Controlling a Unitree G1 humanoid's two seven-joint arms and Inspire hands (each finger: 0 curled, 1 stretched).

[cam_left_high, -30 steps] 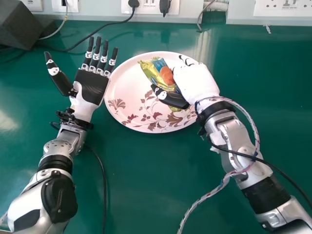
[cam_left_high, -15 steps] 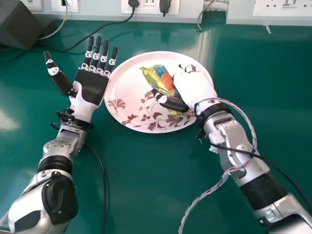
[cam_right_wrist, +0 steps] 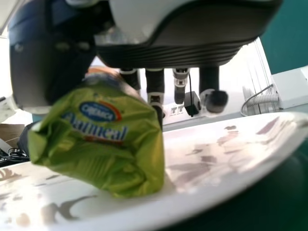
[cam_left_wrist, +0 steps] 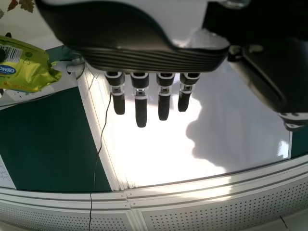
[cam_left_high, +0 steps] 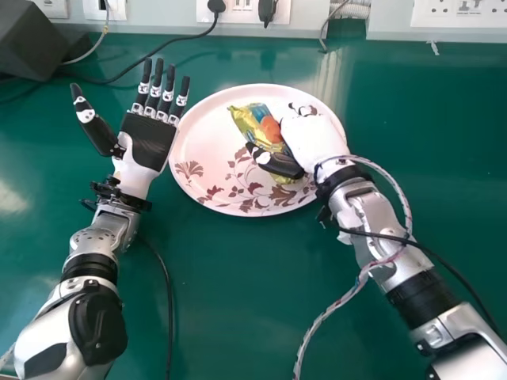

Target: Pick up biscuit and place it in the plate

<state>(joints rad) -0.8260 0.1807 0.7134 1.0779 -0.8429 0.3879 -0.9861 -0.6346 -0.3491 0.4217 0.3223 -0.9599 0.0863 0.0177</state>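
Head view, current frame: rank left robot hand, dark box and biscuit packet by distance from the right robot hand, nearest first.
1. Biscuit packet, in the right robot hand.
2. Left robot hand, left of the plate.
3. Dark box, far left corner.

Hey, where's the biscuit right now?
In the head view, the biscuit is over the middle of the plate, just to the left of the right hand, held between its thumb and fingers.

Bright | table: pale glints | left wrist view: blown-out glare, curved distortion
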